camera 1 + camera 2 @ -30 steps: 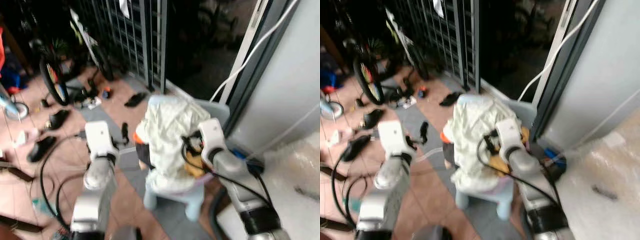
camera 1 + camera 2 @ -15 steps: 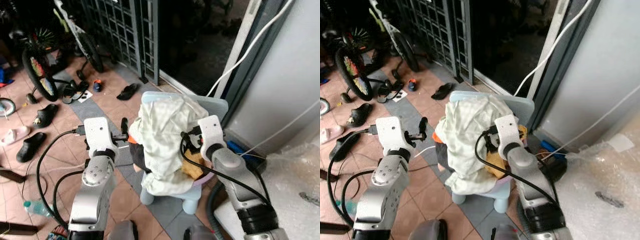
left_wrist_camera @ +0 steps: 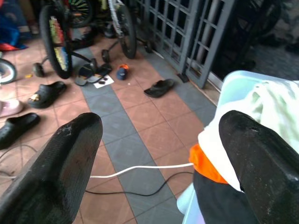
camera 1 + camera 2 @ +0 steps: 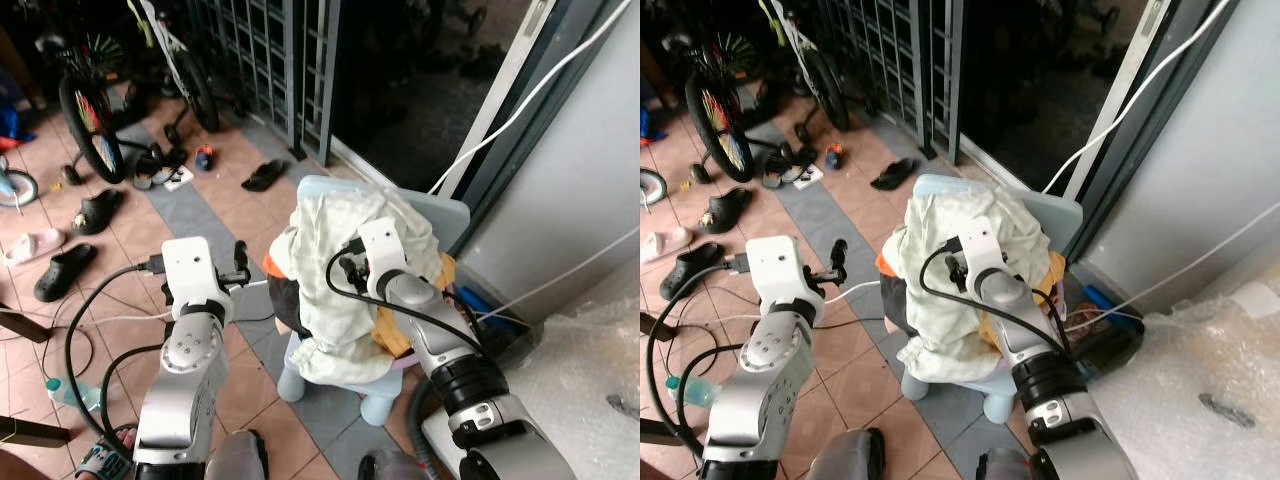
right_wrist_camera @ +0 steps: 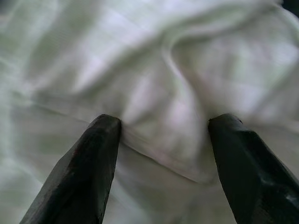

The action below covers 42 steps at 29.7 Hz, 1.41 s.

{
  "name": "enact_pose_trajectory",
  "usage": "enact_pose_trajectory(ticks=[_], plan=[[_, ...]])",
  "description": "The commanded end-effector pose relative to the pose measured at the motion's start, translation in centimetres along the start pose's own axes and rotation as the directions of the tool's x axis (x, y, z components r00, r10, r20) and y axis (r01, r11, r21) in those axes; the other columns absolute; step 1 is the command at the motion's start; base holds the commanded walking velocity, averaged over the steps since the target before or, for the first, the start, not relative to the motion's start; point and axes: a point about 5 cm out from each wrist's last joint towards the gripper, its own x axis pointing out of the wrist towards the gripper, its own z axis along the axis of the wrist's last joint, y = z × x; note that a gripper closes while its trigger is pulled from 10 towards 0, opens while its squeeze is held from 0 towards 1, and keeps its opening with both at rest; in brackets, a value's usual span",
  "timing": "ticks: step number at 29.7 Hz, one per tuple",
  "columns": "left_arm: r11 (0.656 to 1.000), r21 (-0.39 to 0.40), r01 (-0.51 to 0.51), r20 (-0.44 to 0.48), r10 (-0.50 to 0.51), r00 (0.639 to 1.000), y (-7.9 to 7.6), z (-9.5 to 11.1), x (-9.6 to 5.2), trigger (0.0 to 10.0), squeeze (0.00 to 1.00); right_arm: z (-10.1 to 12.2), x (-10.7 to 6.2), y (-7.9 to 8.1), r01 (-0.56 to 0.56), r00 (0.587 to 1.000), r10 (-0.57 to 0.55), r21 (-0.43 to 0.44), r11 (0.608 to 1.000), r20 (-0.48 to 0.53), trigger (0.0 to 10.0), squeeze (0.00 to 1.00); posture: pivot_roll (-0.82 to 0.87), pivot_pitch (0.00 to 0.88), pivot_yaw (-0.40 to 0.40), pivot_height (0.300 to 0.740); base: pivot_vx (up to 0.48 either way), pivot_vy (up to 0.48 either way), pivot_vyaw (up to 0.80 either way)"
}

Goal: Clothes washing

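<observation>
A pale green garment point(image 4: 345, 275) is heaped over a light blue plastic chair point(image 4: 330, 375) (with orange and dark clothes under it) on the tiled floor point(image 4: 250, 215) beside a dark doorway. The right gripper point(image 5: 161, 140) presses into the pale cloth, fingers point(image 5: 81, 172) spread wide. The left gripper point(image 3: 159, 154) hovers just left of the pile, fingers point(image 3: 56, 168) wide. A bicycle point(image 4: 85, 110) and sandals point(image 4: 265, 175) lie farther left.

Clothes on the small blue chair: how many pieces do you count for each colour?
pale green-white cloth: 1
orange cloth: 1
black cloth: 1
yellow cloth: 1
Total: 4 pieces that can be told apart in the heap
</observation>
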Motion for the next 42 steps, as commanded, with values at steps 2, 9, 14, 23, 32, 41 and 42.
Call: enact_pose_trajectory(ticks=[2,9,14,23,32,41,42], plan=[[0.999,-0.045,-0.008,0.016,0.009,1.000,-0.6,0.3,-0.3,10.0,0.00,-0.7,0.3,-0.1,0.037,0.999,-0.039,-0.037,0.999,-0.035,10.0,0.00,0.07,0.119,-0.042,0.740,0.000,0.000,0.00],[0.999,-0.043,-0.002,0.020,0.003,1.000,-1.0,0.5,-0.1,10.0,0.00,-1.4,0.8,1.3,-0.024,0.996,0.027,0.028,0.999,-0.084,0.0,0.00,0.06,0.132,-0.064,0.740,0.000,0.000,0.00],[0.997,-0.076,-0.029,0.019,0.031,0.999,-1.3,0.4,-0.1,10.0,0.00,-1.7,0.9,1.4,-0.062,0.993,0.066,0.044,0.997,-0.093,0.0,0.00,0.05,0.136,-0.089,0.740,0.000,0.000,0.00],[0.996,-0.088,0.009,0.072,-0.002,0.997,-1.8,1.0,-0.5,10.0,0.00,-1.7,0.8,1.4,-0.081,0.992,0.090,0.103,0.991,-0.085,0.0,0.00,0.04,0.134,-0.109,0.740,0.000,0.000,0.00],[0.993,-0.102,0.051,0.049,-0.046,0.998,-2.9,0.5,-0.2,10.0,0.00,-1.3,0.7,0.6,-0.065,0.995,0.074,0.123,0.990,-0.066,0.0,0.00,0.00,0.132,-0.094,0.740,0.000,0.000,0.00],[0.990,-0.116,0.074,0.060,-0.068,0.996,-3.1,0.5,0.0,10.0,0.00,0.7,-0.3,0.9,-0.060,0.996,0.051,0.128,0.990,0.070,0.0,0.00,-0.01,0.121,-0.092,0.740,0.000,0.000,0.00],[0.990,-0.115,0.080,0.063,-0.073,0.995,-3.2,0.6,0.0,10.0,0.00,0.8,-0.4,1.0,-0.068,0.995,0.057,0.126,0.990,0.085,0.0,0.00,-0.01,0.120,-0.092,0.740,0.000,0.000,0.00]])
